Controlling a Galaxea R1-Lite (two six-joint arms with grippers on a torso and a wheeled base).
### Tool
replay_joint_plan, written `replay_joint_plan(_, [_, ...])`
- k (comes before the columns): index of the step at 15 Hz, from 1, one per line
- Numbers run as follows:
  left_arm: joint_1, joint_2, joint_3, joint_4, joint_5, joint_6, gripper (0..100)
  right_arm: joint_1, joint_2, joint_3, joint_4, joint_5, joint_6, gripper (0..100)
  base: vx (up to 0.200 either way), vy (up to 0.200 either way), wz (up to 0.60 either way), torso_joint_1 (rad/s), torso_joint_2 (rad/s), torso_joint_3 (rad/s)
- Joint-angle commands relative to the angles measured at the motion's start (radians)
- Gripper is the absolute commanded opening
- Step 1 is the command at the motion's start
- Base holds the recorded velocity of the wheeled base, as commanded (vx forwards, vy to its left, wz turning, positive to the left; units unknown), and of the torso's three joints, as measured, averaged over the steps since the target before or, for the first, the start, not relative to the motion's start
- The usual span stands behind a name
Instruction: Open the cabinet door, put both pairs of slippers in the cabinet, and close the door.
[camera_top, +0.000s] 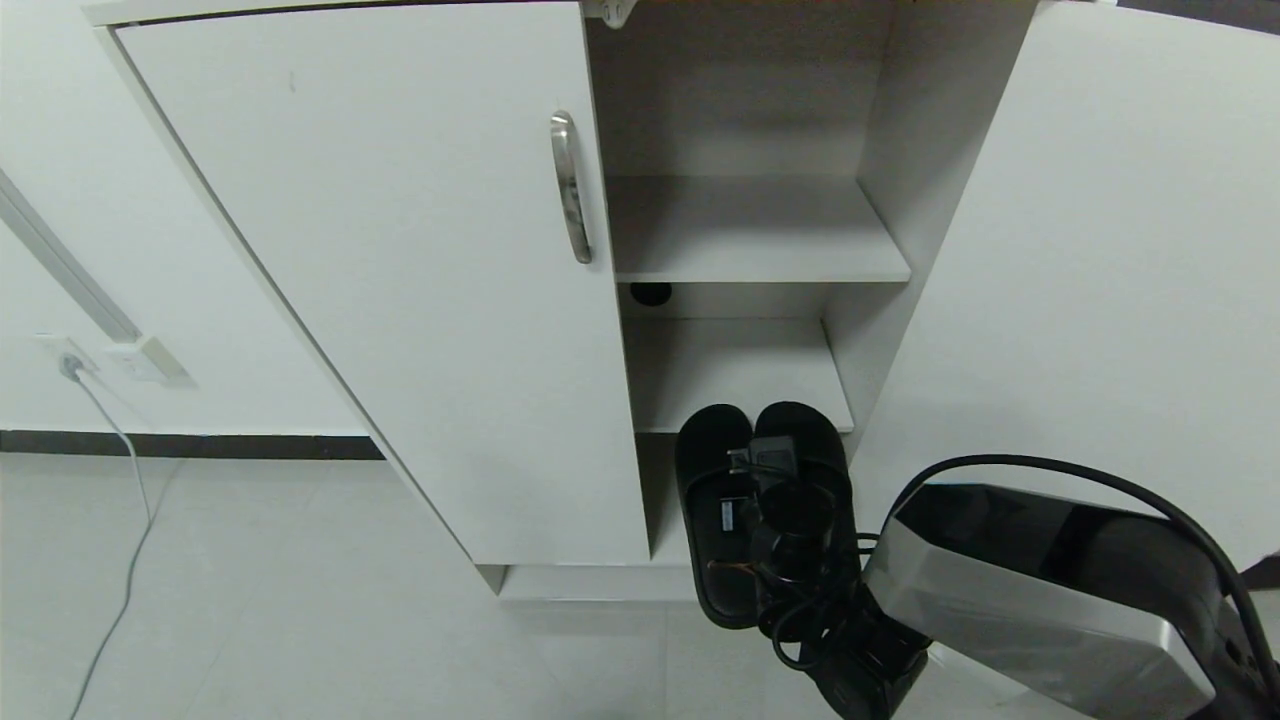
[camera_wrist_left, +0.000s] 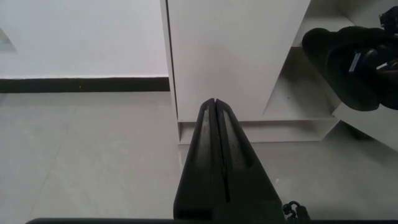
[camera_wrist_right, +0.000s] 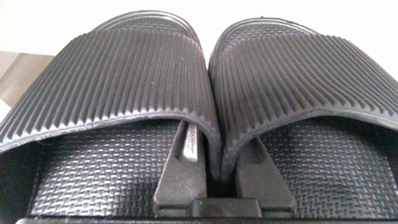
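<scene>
Black slippers (camera_top: 715, 460) held at the mouth of the open cabinet (camera_top: 935, 150)
In the head view the open door (camera_top: 1100, 250) is seen at 3 o'clock of the compartments and the shut door (camera_top: 400, 280) at 9 o'clock. The slippers are held side by side at 6 o'clock of the lower shelf (camera_top: 730, 375), toes towards 12 o'clock, their inner edges pinched together by the right gripper (camera_top: 765, 458). The left gripper (camera_wrist_left: 214, 109) is held above the floor (camera_wrist_left: 81, 155), its fingers pressed together
</scene>
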Motion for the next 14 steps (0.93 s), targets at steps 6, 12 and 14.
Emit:
replay_joint_plan(6, [0.0, 0.001, 0.0, 0.0, 0.0, 0.0, 0, 0.0, -0.006, 0.003, 0.0, 0.0, -0.003, 0, 0.2, 0.0, 0.0, 0.002, 0.0, 0.001])
replay_joint_plan(12, [0.0, 0.001, 0.0, 0.0, 0.0, -0.002, 0, -0.016, -0.01, -0.075, 0.089, 0.009, 0.003, 0, 0.033, 0.0, 0.0, 0.0, 0.0, 0.0])
replay_joint_plan(14, [0.0, 0.001, 0.0, 0.0, 0.0, -0.002, 0, -0.043, -0.003, -0.186, 0.188, 0.009, 0.014, 0, 0.0, 0.0, 0.0, 0.0, 0.0, 0.0])
